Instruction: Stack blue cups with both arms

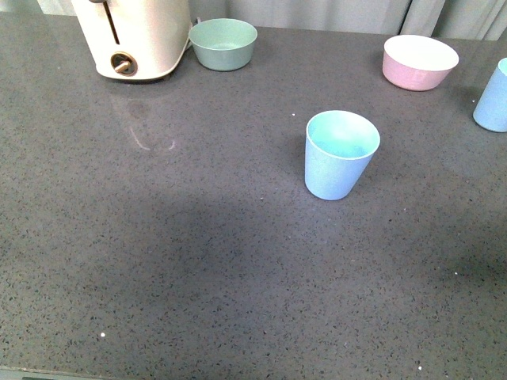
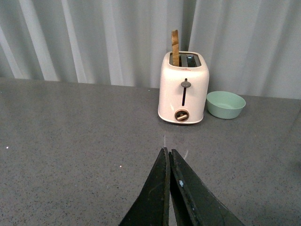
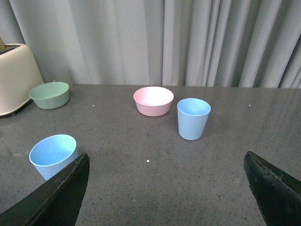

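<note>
Standing upright and open-mouthed on the grey speckled table [image 1: 158, 261], one blue cup [image 1: 341, 154] sits a little right of the middle in the front view, with nothing inside it that can be seen. The second blue cup [image 1: 493, 96] is also upright, well apart from the first, farther back and at the right edge, where the frame cuts it off. A pink bowl [image 1: 420, 62] lies near that second cup, on its left and slightly farther back, and the two do not touch. Along the far side of the table, a mint-green bowl [image 1: 223, 43] rests just beside a cream toaster [image 1: 135, 36] at the back left. The left wrist view shows a slice of toast [image 2: 175, 47] standing up out of one toaster slot. A pale pleated curtain [image 3: 188, 42] hangs behind the table. The left gripper [image 2: 168, 153] has its two black fingers pressed together at the tips, leaving only a thin slit, with nothing between them. It points across bare table toward the toaster. The right gripper [image 3: 165, 157] is spread wide and holds nothing. In its own view both cups and the pink bowl lie ahead of it, and the first blue cup shows partly behind one finger.
</note>
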Controlling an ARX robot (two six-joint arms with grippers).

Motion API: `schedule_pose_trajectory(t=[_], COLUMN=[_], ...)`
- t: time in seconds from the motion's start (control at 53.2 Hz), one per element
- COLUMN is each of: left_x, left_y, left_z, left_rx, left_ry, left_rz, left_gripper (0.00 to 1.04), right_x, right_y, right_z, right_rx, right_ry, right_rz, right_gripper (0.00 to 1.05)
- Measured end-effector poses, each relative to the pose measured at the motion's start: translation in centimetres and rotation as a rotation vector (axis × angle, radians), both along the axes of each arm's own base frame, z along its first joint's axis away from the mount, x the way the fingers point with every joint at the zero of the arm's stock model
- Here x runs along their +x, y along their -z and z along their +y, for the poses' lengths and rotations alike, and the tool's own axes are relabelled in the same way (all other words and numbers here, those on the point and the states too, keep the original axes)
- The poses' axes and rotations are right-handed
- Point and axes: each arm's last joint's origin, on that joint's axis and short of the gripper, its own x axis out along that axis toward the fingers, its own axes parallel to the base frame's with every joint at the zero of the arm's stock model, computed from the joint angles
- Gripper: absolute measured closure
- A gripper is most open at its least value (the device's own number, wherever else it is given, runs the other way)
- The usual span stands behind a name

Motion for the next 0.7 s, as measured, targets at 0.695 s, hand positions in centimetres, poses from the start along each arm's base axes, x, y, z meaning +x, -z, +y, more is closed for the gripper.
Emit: schedule_pose_trajectory(t=[0.695], left_x=[-1.4], left_y=[0.3], left_z=[0.0], left_rx=[0.0], left_ry=[0.0], left_rz=[0.006], left_gripper=[1.03], right_x=[0.0], right_y=[0.0], right_z=[0.0], right_rx=[0.0], right_ry=[0.0], right_rz=[0.0], right_gripper=[0.09])
